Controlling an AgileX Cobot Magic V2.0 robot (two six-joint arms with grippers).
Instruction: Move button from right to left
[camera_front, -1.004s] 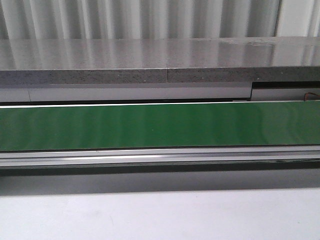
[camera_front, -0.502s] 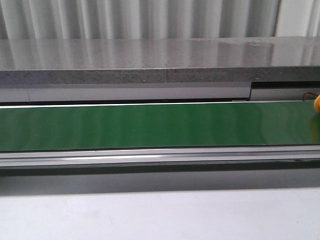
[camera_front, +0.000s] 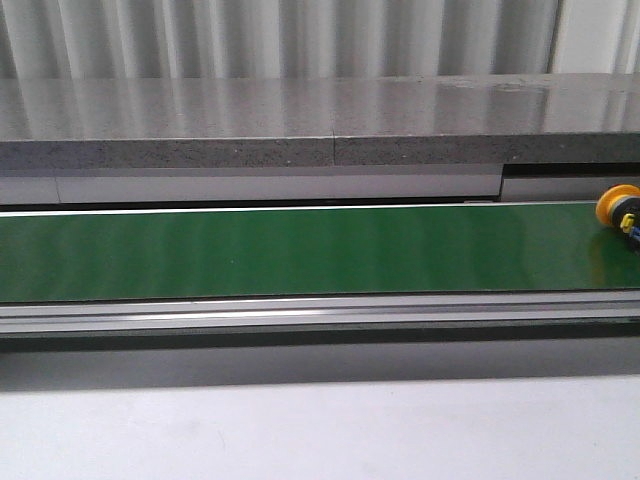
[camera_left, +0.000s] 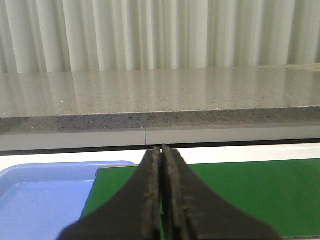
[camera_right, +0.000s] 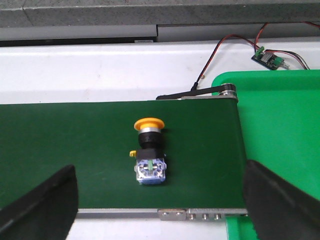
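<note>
My left claw (camera_left: 161, 210) is pressed shut on nothing, low in the centre of its frame, over the green conveyor belt (camera_left: 260, 195), with a blue tray (camera_left: 45, 200) at lower left. My right claw (camera_right: 160, 200) is spread wide over the belt. Between its fingers (camera_right: 42, 205), apart from both, the push-button switch (camera_right: 148, 152) lies on its side, orange cap toward the frame's top. A green tray (camera_right: 280, 125) fills the right. In the front view the switch sits at the right edge.
</note>
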